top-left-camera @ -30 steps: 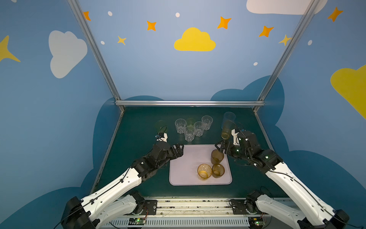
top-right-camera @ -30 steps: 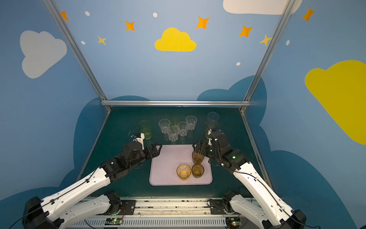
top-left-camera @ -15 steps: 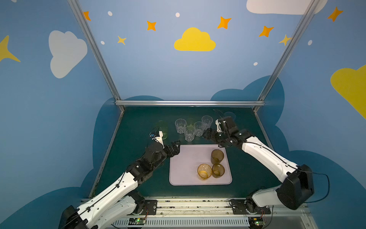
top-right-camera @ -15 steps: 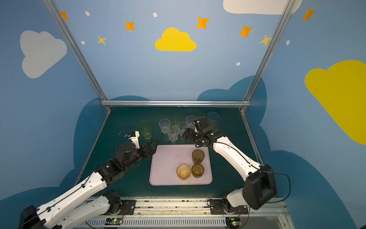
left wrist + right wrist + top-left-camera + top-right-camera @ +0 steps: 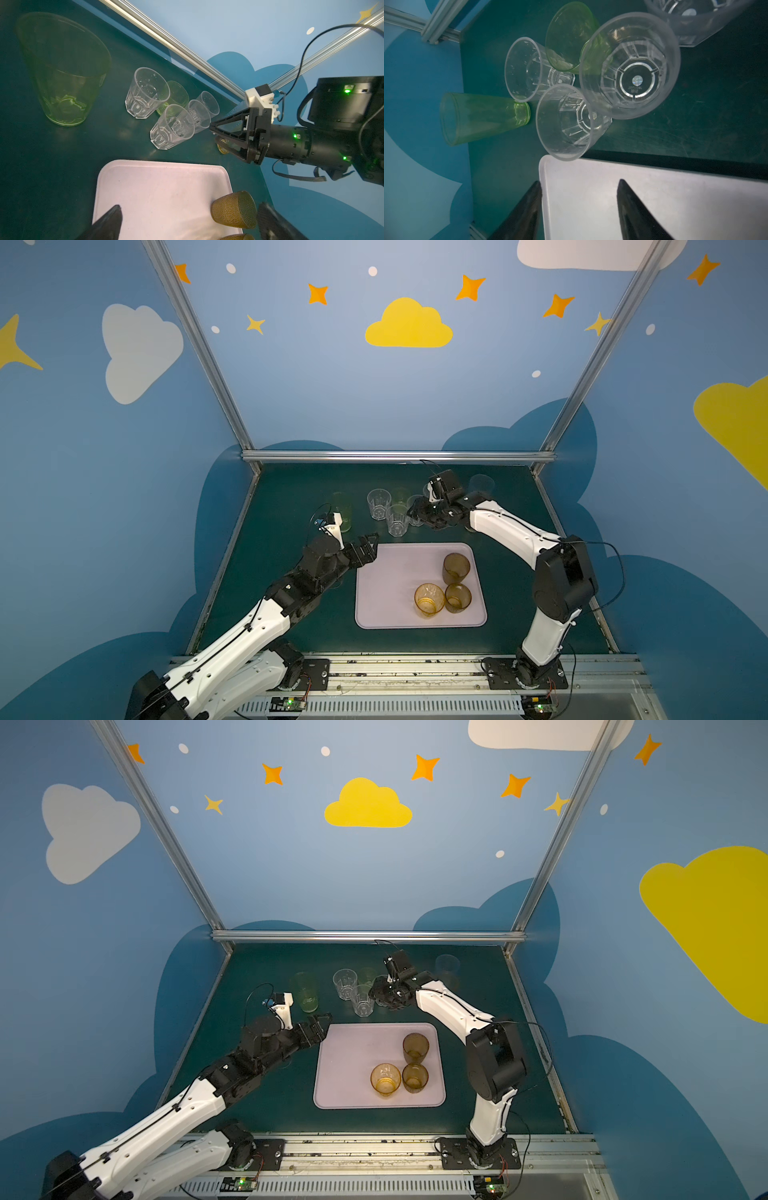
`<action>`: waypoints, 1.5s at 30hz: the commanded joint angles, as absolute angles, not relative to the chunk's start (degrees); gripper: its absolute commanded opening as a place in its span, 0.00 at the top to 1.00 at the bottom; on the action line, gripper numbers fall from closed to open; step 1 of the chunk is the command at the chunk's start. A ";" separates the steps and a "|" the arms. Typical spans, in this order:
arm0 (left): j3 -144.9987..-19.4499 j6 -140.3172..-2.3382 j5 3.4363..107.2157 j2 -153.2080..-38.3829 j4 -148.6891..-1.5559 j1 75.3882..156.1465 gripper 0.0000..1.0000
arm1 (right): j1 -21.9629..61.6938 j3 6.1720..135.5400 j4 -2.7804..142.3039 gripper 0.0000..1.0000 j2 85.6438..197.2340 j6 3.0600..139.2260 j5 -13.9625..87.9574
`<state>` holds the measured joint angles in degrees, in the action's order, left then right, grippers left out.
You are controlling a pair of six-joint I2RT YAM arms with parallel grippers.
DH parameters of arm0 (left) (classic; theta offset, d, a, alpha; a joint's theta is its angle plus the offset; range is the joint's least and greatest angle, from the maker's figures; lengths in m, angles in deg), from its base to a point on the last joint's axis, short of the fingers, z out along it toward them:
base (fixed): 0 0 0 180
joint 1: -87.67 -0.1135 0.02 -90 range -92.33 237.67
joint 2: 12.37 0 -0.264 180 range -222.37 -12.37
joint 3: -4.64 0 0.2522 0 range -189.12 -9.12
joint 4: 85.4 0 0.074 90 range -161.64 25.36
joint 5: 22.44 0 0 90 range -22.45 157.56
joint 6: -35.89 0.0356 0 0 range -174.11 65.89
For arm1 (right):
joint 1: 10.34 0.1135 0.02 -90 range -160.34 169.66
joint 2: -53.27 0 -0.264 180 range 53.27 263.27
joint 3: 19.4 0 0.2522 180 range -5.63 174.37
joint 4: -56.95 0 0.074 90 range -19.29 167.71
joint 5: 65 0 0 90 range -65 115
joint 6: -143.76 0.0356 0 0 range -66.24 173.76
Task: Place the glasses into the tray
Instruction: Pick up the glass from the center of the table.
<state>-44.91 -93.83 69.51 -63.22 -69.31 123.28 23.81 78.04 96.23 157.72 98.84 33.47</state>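
Both top views: three brown glasses [image 5: 456, 568] stand on the tray [image 5: 386, 593], the rest on the table behind it. Left wrist view: left gripper [image 5: 190, 206] gapes empty. Right wrist view: right gripper [image 5: 579, 181], jaws apart and empty, faces clear glasses [image 5: 564, 124], probably spread to fit one.

The left arm [image 5: 249, 628] is stretched low and forward from its base; the left claw [image 5: 371, 545] is held level, jaws spread wide, nothing between them. The right arm [image 5: 511, 531] is folded high at the elbow and reached inward — the right claw [image 5: 414, 515] is seen partly parted and empty.
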 commanded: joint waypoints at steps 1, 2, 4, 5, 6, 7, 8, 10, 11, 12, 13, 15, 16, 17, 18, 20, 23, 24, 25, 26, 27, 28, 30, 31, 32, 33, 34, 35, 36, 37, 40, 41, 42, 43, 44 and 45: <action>-44.89 -94.68 68.62 -63.23 -70.25 122.94 0.00 | 24.26 80.52 97.08 0.49 158.81 99.37 31.19; -45.02 -94.96 68.53 -63.42 -70.11 122.91 0.00 | 24.27 81.04 97.39 0.50 159.35 99.46 30.86; -45.13 -95.04 67.88 -63.77 -70.22 122.82 0.00 | 24.30 81.83 97.84 0.52 160.33 99.55 30.39; -45.15 -95.07 67.66 -63.91 -70.23 122.78 0.00 | 24.31 82.07 97.75 0.53 160.72 99.55 30.20; -45.24 -95.25 67.56 -63.96 -70.07 122.75 0.00 | 24.39 82.30 97.78 0.54 161.09 99.63 30.03; -45.30 -95.39 67.56 -64.05 -69.97 122.75 0.00 | 24.38 82.48 97.76 0.55 161.43 99.64 29.84; -45.25 -95.53 67.48 -63.91 -69.97 122.71 0.00 | 24.47 82.65 97.70 0.57 161.83 99.64 29.67; -45.26 -95.64 67.45 -63.85 -69.90 122.78 0.00 | 24.48 83.17 97.99 0.58 162.50 99.72 29.57; -45.33 -95.76 67.53 -63.80 -69.76 122.70 0.00 | 24.47 83.45 97.99 0.58 162.99 99.71 29.61; -45.29 -96.00 67.64 -63.79 -69.64 122.70 0.00 | 24.47 83.76 98.04 0.58 163.41 99.72 29.66; -45.24 -96.20 67.73 -63.67 -69.62 122.66 0.00 | 24.47 84.00 98.05 0.59 163.70 99.65 29.74; -45.16 -96.51 67.74 -63.68 -69.84 122.65 0.00 | 24.59 84.54 97.98 0.60 164.41 99.64 29.92; -45.07 -96.61 67.65 -63.74 -69.96 122.64 0.00 | 24.56 84.78 98.07 0.61 164.67 99.55 29.92; -45.07 -96.65 67.51 -63.78 -70.10 122.60 0.00 | 24.68 85.09 98.05 0.61 164.97 99.59 29.93; -45.07 -96.65 67.39 -63.79 -70.15 122.64 0.00 | 24.69 85.39 98.14 0.62 165.37 99.55 29.92; -45.02 -96.73 67.20 -63.78 -70.23 122.65 0.00 | 24.73 86.01 98.38 0.63 166.14 99.55 30.01; -44.85 -96.67 67.20 -63.65 -70.06 122.65 0.00 | 24.82 86.86 98.65 0.64 167.12 99.57 30.09; -44.84 -96.67 67.20 -63.60 -69.98 122.56 0.00 | 24.92 87.06 98.78 0.64 167.41 99.51 30.17; -44.80 -96.66 67.20 -63.44 -69.88 122.56 0.00 | 24.92 87.49 99.02 0.64 167.81 99.31 30.14; -44.76 -96.64 67.29 -63.26 -69.80 122.55 0.00 | 25.00 87.85 99.31 0.64 168.12 99.29 29.89; -44.71 -96.48 67.38 -63.04 -69.79 122.51 0.00 | 25.06 88.01 99.58 0.64 168.39 99.30 29.60; -44.56 -96.38 67.46 -62.91 -69.79 122.55 0.00 | 25.08 88.11 99.63 0.65 168.63 99.29 29.33; -44.32 -96.38 67.56 -62.65 -69.73 122.47 0.00 | 25.08 88.27 99.52 0.70 169.23 99.50 29.13; -44.27 -96.38 67.56 -62.55 -69.71 122.34 0.00 | 25.13 88.28 99.54 0.72 169.50 99.61 29.13; -44.19 -96.35 67.56 -62.38 -69.62 122.30 0.00 | 25.17 88.48 99.54 0.73 169.87 99.72 29.26; -44.27 -96.23 67.64 -62.27 -69.46 122.21 0.00 | 25.18 88.65 99.54 0.73 170.20 99.73 29.43; -44.28 -96.13 67.73 -62.21 -69.15 122.13 0.00 | 25.26 88.97 99.67 0.74 170.54 99.73 29.57; -44.28 -96.04 67.80 -62.07 -69.01 122.01 0.00 | 25.36 89.32 99.94 0.76 170.99 99.81 29.59; -44.27 -95.97 67.84 -61.87 -68.87 121.95 0.00 | 25.40 89.66 100.23 0.79 171.34 99.81 29.49; -44.12 -95.95 67.83 -61.70 -68.87 121.94 0.00 | 25.48 89.98 100.63 0.82 171.69 99.86 29.32; -43.75 -95.95 68.12 -61.18 -68.92 121.92 0.00 | 25.69 90.34 101.13 0.91 172.08 99.99 29.12; -43.66 -95.95 68.25 -61.15 -68.85 121.86 0.00 | 25.75 90.34 101.21 0.93 172.16 99.99 28.96; -43.57 -96.05 68.34 -61.08 -68.83 121.85 0.00 | 25.78 90.34 101.31 0.95 172.15 99.99 28.85; -43.49 -96.10 68.39 -61.06 -68.74 121.90 0.00 | 25.86 90.34 101.22 0.97 172.18 99.78 28.91; -43.49 -96.12 68.27 -61.04 -68.74 121.86 0.00 | 25.87 90.34 101.34 0.98 172.32 99.52 29.16; -43.44 -96.13 68.07 -60.98 -68.83 121.86 0.00 | 25.93 90.34 101.43 0.98 172.37 99.38 29.35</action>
<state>-44.50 -96.52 67.87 -61.62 -69.20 122.17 25.56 88.97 100.47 171.53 99.93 29.49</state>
